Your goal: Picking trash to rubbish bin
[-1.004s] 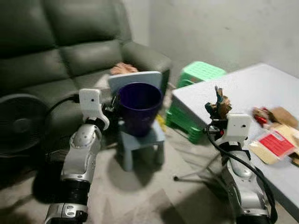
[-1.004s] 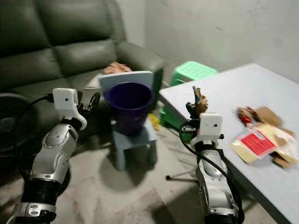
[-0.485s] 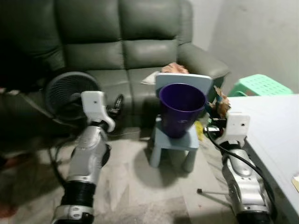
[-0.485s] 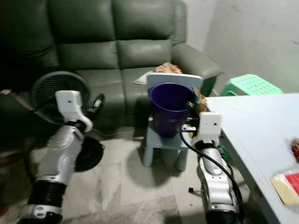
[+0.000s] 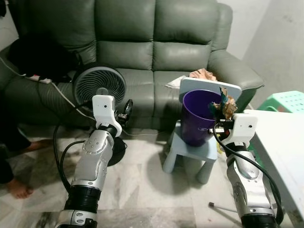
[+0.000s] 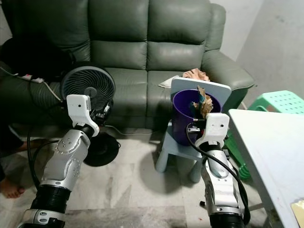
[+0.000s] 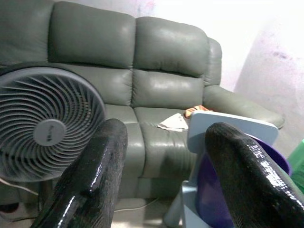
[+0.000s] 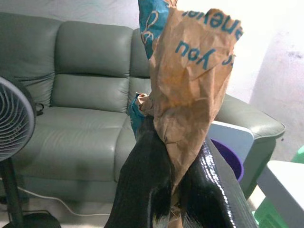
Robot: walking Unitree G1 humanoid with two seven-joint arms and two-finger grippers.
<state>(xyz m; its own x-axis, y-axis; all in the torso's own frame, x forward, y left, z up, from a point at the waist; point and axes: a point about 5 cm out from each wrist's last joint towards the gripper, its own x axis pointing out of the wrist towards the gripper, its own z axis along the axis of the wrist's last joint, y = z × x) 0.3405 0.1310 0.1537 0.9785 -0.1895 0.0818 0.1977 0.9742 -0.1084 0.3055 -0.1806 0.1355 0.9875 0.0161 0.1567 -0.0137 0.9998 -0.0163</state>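
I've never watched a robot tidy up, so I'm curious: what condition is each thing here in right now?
Right gripper: shut on the brown paper wrapper, raised beside the bin.
Left gripper: open, holding nothing.
Purple rubbish bin: upright on the small blue chair, open-topped.
Standing fan: upright on the floor, in front of the sofa.

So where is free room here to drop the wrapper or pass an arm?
The purple bin stands open-mouthed on the small blue chair, beside the right gripper holding the wrapper. Bare floor lies between the arms, before the sofa. It is crowded by the fan near the open left gripper, and between chair and table.
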